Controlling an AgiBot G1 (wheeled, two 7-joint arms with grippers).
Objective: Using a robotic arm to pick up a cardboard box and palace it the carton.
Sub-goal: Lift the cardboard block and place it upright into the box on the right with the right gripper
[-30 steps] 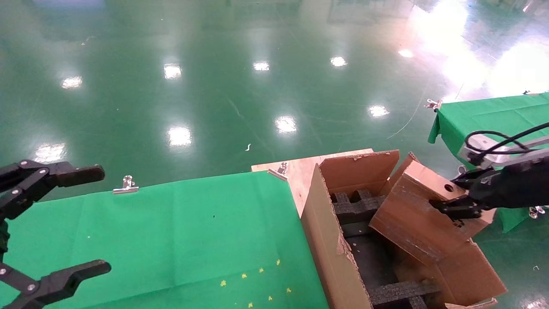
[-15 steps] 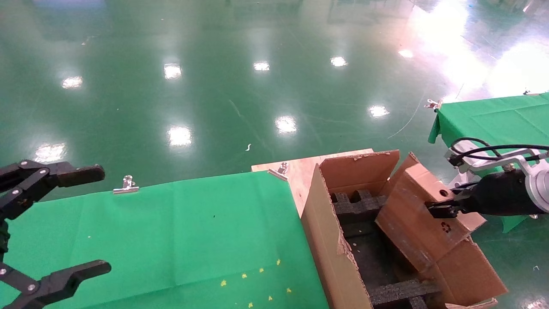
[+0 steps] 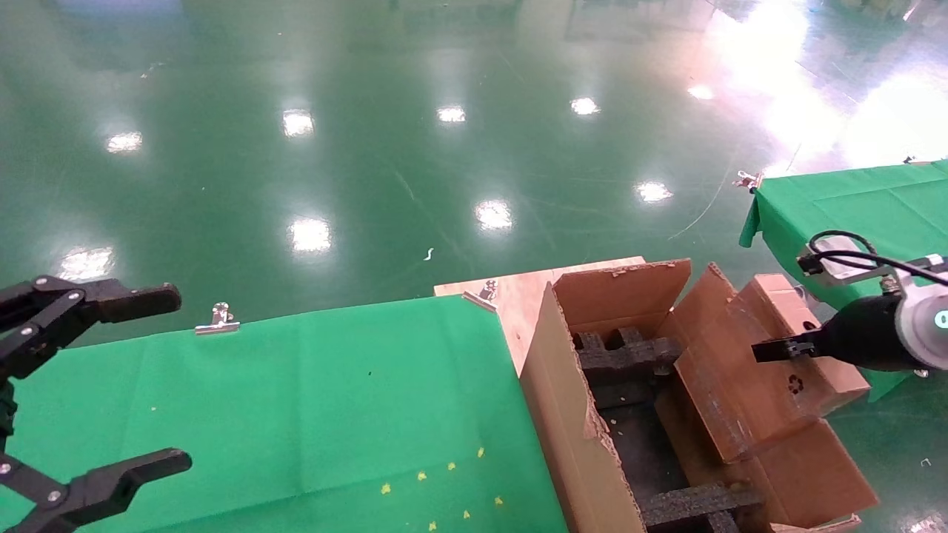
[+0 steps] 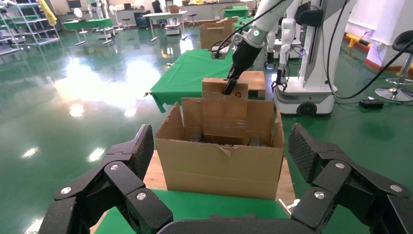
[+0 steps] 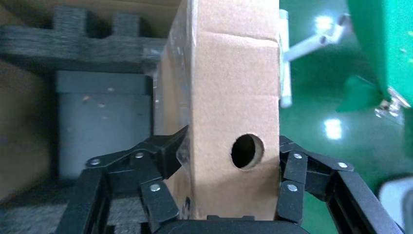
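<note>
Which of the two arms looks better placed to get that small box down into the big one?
The right. Its gripper is already clamped on the cardboard box, tilted over the carton. The left gripper hangs open over the green table, far from both.

Head view: we look forward and down from above, with the green table (image 3: 296,400) at our left and the carton (image 3: 585,444) at lower right. Left wrist view: low and level over the table edge, we face the carton (image 4: 221,163) side-on from some way off. Right wrist view: very close, we look between the right gripper (image 5: 229,156) fingers. All three views share the carton and the cardboard box (image 3: 770,355)
</note>
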